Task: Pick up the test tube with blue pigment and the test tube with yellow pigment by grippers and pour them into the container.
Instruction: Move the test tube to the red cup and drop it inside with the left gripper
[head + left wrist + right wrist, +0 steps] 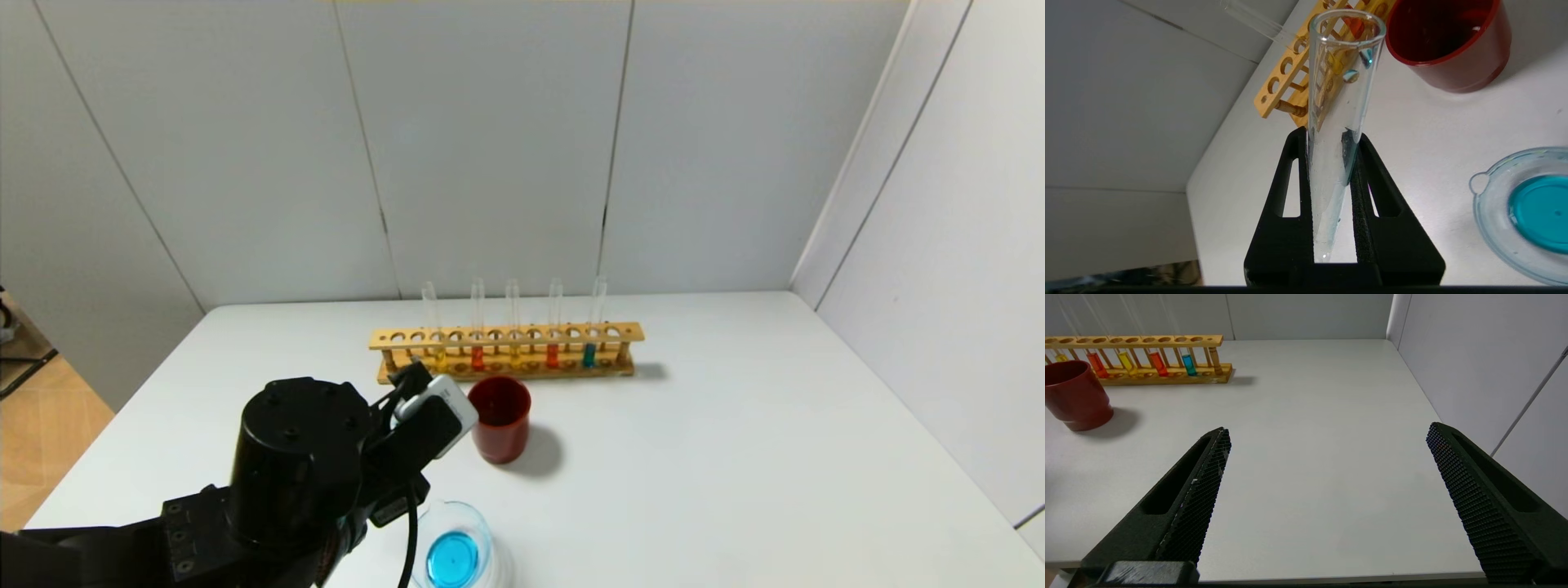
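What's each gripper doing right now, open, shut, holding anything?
Left gripper: shut on a slender clear glass test tube, nearly emptied, blue traces inside.
Right gripper: open, holding nothing, above the white table.

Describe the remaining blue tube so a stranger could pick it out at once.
Find the wooden rack at the back of the white table. Five tubes stand in it; take the test tube with blue pigment, nearest the rack's right end, the only teal one beside yellow and orange-red ones.

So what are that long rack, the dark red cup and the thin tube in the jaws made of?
The long yellowish rack with round holes looks like varnished wood: visible dowel posts. The dark red opaque cup seems glossy plastic, though that's a guess. The thin clear tube held by the left gripper looks like glass: transparent, with bluish droplets clinging inside.
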Available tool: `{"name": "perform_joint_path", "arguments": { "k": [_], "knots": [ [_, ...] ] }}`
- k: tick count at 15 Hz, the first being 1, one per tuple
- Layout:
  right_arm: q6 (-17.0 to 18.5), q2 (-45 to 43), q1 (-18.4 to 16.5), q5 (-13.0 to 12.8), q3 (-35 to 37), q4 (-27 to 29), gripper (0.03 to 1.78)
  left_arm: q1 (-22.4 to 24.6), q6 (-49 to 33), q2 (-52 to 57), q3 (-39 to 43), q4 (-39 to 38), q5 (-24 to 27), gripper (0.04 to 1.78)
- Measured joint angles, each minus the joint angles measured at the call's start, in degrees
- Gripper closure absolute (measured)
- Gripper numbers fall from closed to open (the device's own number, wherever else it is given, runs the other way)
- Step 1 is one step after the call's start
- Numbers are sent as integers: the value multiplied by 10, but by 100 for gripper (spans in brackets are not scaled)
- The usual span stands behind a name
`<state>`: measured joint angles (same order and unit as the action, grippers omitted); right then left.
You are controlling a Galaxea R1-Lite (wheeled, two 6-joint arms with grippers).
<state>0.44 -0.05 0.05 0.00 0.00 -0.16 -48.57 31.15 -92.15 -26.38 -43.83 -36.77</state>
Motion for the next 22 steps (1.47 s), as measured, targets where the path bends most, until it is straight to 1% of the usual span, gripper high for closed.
{"name": "perform_joint_path", "arguments": {
  "k": [2, 5, 8, 9, 10, 14, 17, 19, 22],
  "knots": [
    [0, 0, 0, 0, 0, 0, 6, 5, -72, 13, 4, -1, 1, 151],
    [0, 0, 0, 0, 0, 0, 6, 41, -176, 24, -7, -4, 18, 151],
    [0, 0, 0, 0, 0, 0, 6, 90, -244, 27, -41, -10, 79, 151],
    [0, 0, 0, 0, 0, 0, 6, 99, -259, 27, -54, -10, 96, 151],
    [0, 0, 0, 0, 0, 0, 6, 105, -271, 26, -68, -10, 109, 151],
    [0, 0, 0, 0, 0, 0, 6, 111, -309, -8, -137, -10, 125, 151],
    [0, 0, 0, 0, 0, 0, 6, 115, -330, -57, -180, -12, 167, 151],
    [0, 0, 0, 0, 0, 0, 6, 116, -330, -90, -201, -33, 188, 151],
    [0, 0, 0, 0, 0, 0, 6, 117, -330, -143, -232, -66, 196, 151]
  ]
}}
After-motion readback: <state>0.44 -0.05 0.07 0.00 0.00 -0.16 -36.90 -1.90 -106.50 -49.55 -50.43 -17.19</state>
